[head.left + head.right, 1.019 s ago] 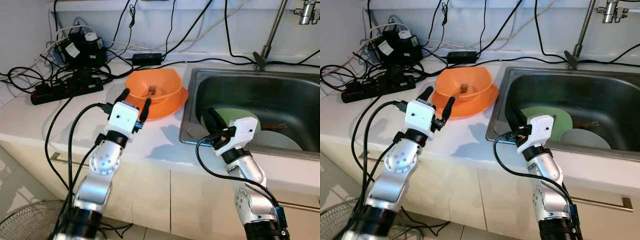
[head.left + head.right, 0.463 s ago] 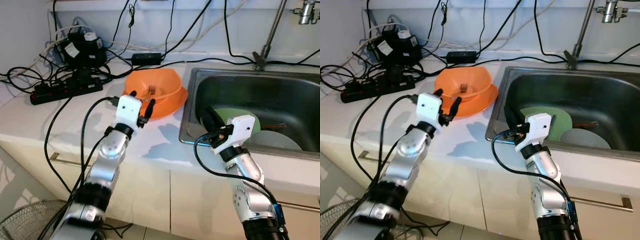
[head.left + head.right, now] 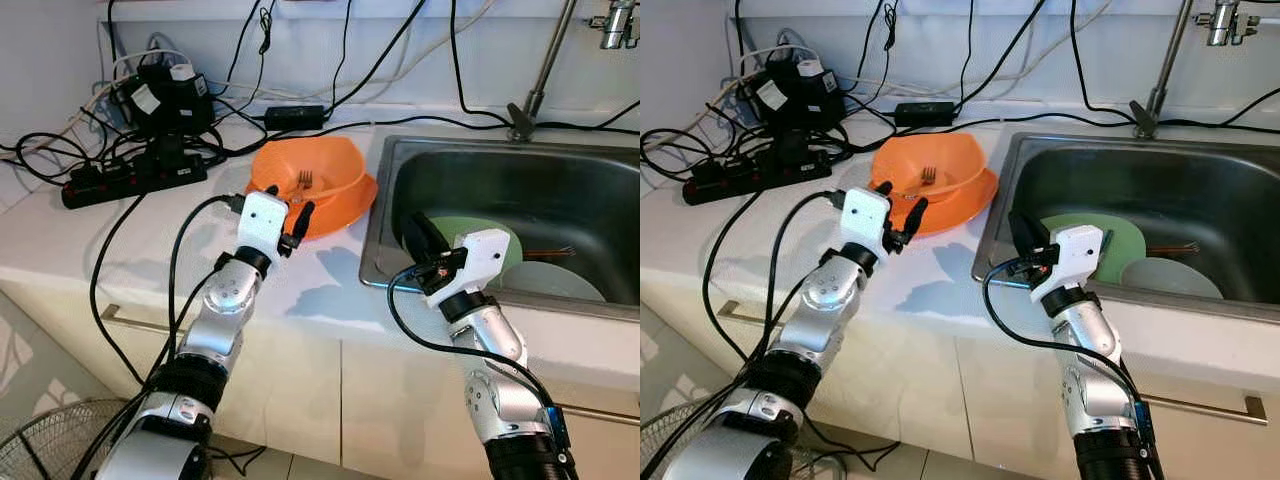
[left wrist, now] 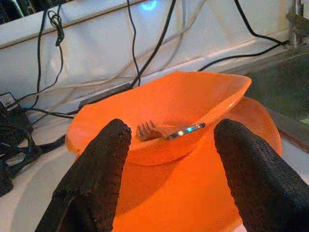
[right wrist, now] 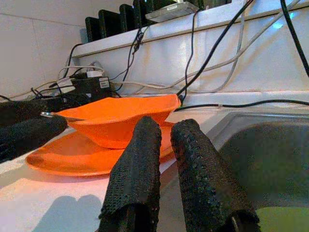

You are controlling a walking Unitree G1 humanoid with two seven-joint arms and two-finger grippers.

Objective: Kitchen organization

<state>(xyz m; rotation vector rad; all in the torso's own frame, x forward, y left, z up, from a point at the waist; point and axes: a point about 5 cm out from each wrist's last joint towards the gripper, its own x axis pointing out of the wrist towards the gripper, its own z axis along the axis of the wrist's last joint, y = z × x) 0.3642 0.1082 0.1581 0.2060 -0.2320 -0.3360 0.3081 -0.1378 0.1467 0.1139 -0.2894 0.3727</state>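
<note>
1. The orange bowl (image 3: pixel 310 178) sits on an orange plate (image 3: pixel 340 210) on the counter (image 3: pixel 60 230), close to the counter's edge along the sink (image 3: pixel 520 200); a fork (image 4: pixel 166 131) lies inside the bowl.
2. Over the last second the left gripper (image 3: pixel 283 205) has shifted only a little, staying close to the near rim of the plate, its fingers spread wide, with bowl and fork framed between them in the left wrist view.
3. This looks like an approach to grasp the bowl or the fork; nothing is held yet.
4. The right gripper (image 3: pixel 1025 235) has barely shifted, poised at the sink's near-left corner, fingers nearly together and empty.
5. A green plate (image 3: pixel 450 235) and a grey dish (image 3: pixel 555 280) lie in the sink.
6. A power strip (image 3: pixel 130 178) and tangled cables (image 3: pixel 60 150) crowd the counter's back-left corner.
</note>
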